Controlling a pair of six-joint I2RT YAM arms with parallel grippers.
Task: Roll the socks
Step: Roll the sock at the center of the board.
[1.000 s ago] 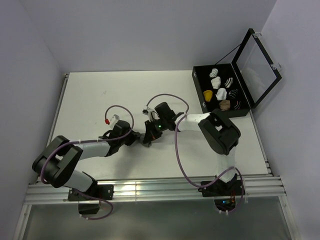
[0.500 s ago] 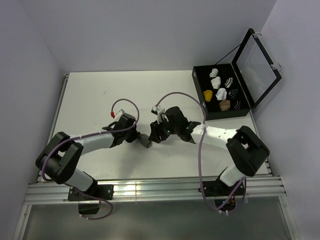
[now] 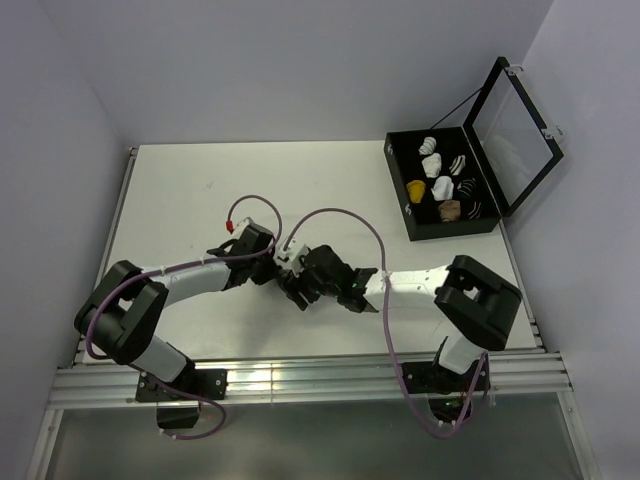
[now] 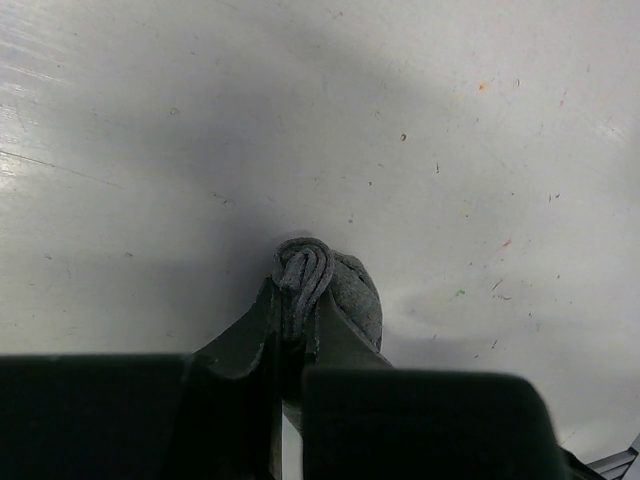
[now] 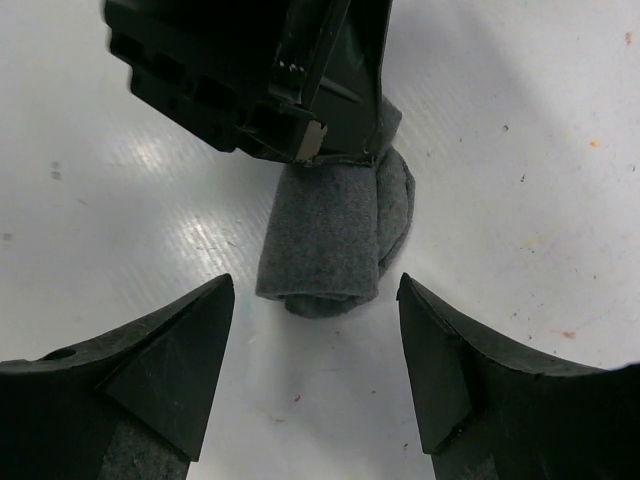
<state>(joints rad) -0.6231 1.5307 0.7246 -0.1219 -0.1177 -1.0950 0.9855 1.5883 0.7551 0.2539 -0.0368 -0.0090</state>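
Overhead, grey sock (image 5: 330, 235) hidden; left claw (image 4: 296, 308) pinches it

Left gripper (image 4: 295, 300) pinched tight; right gripper (image 5: 315, 290) spread wide (facing it nose to nose, just apart)

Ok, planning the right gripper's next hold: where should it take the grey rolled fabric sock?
Probably across its free end, coming straight forward: the grey rolled fabric sock points at the open right gripper, centred on its gap, while the shut left gripper pinches the far end.
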